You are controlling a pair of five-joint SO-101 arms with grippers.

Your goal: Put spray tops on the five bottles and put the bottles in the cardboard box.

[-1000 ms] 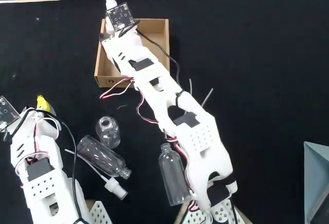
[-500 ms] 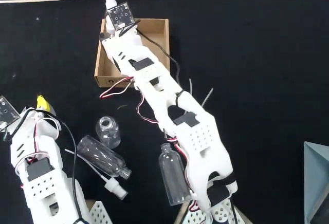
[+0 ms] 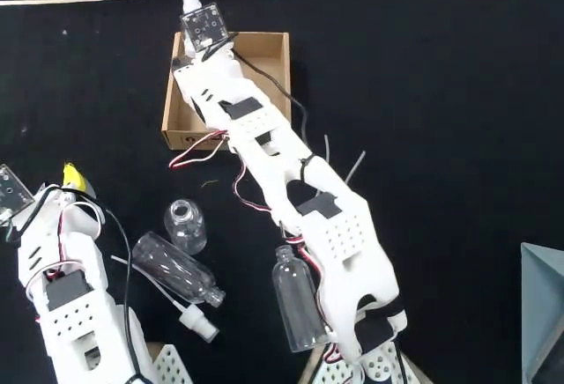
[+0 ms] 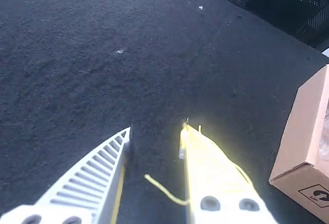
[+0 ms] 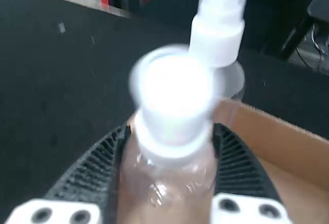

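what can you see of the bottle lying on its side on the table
The lying bottle is clear plastic, with no top on its open neck. It rests on its side on the black table, close beside an upright uncapped bottle, and a loose white spray top lies just off its neck.

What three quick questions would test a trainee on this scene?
1. True or false: the right gripper is shut on a bottle that has a spray top.
2. The loose spray top lies: A in a drawer; B on the table by a lying bottle; C in a person's hand.
3. Fill in: the left gripper is ____ (open or shut).
Key: 1 false; 2 B; 3 open.
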